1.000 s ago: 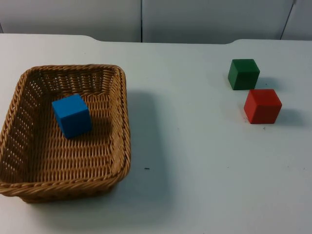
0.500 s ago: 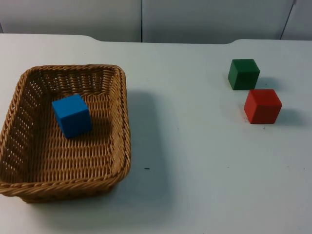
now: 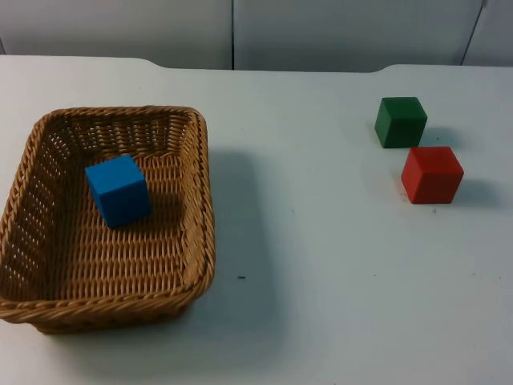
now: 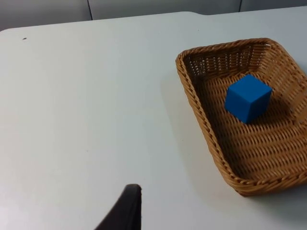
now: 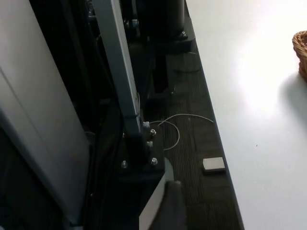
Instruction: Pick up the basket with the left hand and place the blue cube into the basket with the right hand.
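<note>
Left pincer (image 4: 125, 211) hangs back over bare tabletop (image 3: 321, 241), well apart from the basket (image 3: 204, 200), gripping nothing, opening unreadable; right pincer (image 5: 172, 206) waits off the tabletop edge, probably empty too. Blue cube (image 3: 119, 189) already lies inside the basket, so any lift should take the rim level. Count: one basket, one blue cube, one green cube (image 3: 400, 121), one red cube (image 3: 432, 174).

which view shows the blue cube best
The top view: the blue cube sits whole inside the basket, with three faces in sight. The left wrist view also shows it in the basket, from the side. The right wrist view catches just a bit of basket rim.
</note>
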